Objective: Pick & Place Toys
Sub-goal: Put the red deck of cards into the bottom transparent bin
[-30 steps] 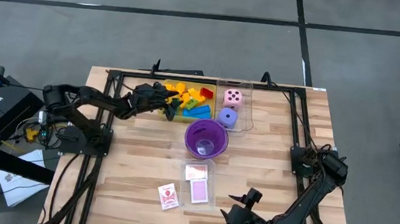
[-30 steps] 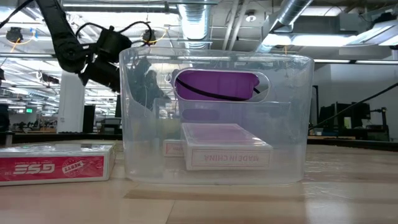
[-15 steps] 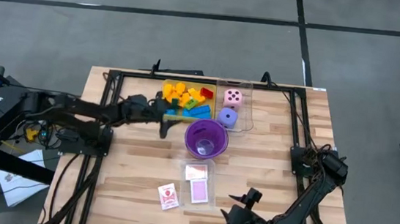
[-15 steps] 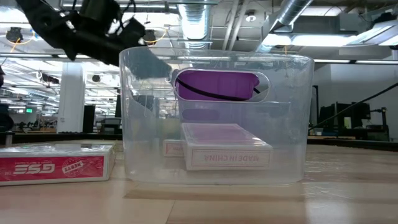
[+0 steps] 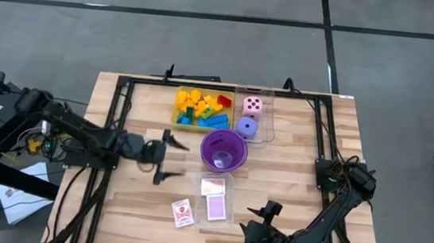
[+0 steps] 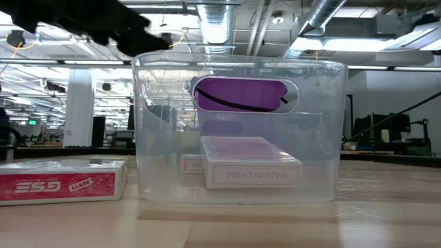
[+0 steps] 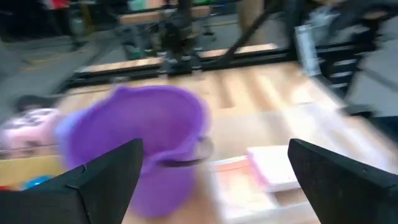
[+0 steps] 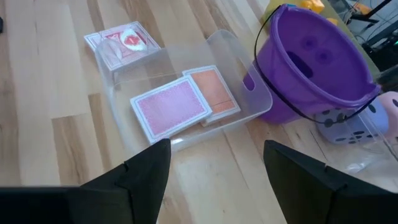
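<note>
The bricks [image 5: 201, 109] lie heaped in a yellow tray at the far side. A pink die [image 5: 253, 105] and a purple die [image 5: 247, 127] sit in a clear tray beside it. Card decks [image 8: 171, 107] lie flat in a clear tray [image 5: 215, 199] near the front, and a white-red pack [image 5: 183, 212] lies flat on the table to its left. My left gripper [image 5: 169, 158] hovers open, left of the purple cup [image 5: 224, 152], with nothing between its fingers. At the front edge my right gripper [image 5: 259, 220] is open and faces the card tray [image 8: 186, 99].
The purple cup [image 7: 140, 137] stands upright mid-table, between the toy trays and the card tray. A black frame [image 5: 125, 81] runs along the far edge and both sides of the table. Bare wood [image 5: 292, 169] lies to the right of the cup.
My left gripper has drawn back from above the yellow tray of bricks toward the table's near edge and now hovers left of the purple cup. Its fingers have opened wider on the way. The toys and trays have not moved.
</note>
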Available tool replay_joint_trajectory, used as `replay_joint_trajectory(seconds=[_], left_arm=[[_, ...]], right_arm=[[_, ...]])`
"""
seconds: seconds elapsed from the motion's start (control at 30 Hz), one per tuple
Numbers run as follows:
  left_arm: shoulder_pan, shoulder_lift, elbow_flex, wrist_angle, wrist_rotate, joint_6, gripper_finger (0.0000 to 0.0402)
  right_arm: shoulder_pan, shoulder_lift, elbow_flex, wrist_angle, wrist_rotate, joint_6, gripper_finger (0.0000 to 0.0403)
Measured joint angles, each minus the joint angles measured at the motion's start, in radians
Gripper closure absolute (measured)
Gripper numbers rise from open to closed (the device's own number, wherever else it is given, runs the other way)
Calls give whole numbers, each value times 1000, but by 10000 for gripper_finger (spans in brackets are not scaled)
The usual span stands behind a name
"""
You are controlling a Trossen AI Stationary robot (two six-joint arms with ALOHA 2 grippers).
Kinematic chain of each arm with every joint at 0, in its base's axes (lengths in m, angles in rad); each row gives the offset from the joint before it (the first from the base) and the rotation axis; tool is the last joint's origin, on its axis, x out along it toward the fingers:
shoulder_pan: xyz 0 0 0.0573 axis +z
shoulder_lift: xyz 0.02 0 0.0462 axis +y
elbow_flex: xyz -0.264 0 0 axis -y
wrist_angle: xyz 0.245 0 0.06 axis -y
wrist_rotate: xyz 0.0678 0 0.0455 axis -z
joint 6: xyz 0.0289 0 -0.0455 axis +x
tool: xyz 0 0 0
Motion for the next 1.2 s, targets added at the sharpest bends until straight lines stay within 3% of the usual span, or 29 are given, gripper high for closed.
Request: replay_joint_trajectory(seconds=[0.13, 0.27, 0.4, 0.57, 0.67, 0.9, 1.07, 1.2], left_arm=[[-160, 5, 0, -57, -13, -67, 4], [-323, 61, 0, -94, -128, -180, 4], [-470, 193, 0, -58, -261, -248, 2], [-583, 409, 0, 115, -393, -271, 2], [-614, 542, 13, 232, -449, -285, 2], [-605, 788, 126, 338, -580, -384, 2], [-614, 870, 216, 325, -586, -380, 2], [-615, 885, 253, 266, -658, -440, 2]], right_arm=[[-3, 0, 0, -7, -3, -29, 152], [-5, 0, 0, -21, -3, -37, 152], [-9, -1, 0, -21, -6, -37, 152], [-9, -1, 0, -19, -7, -27, 152], [-8, -1, 0, -17, -7, -26, 152], [-9, -2, 0, -14, -15, -15, 152], [-9, -3, 0, -15, -30, -8, 152], [-8, -3, 0, -15, -36, -7, 152]])
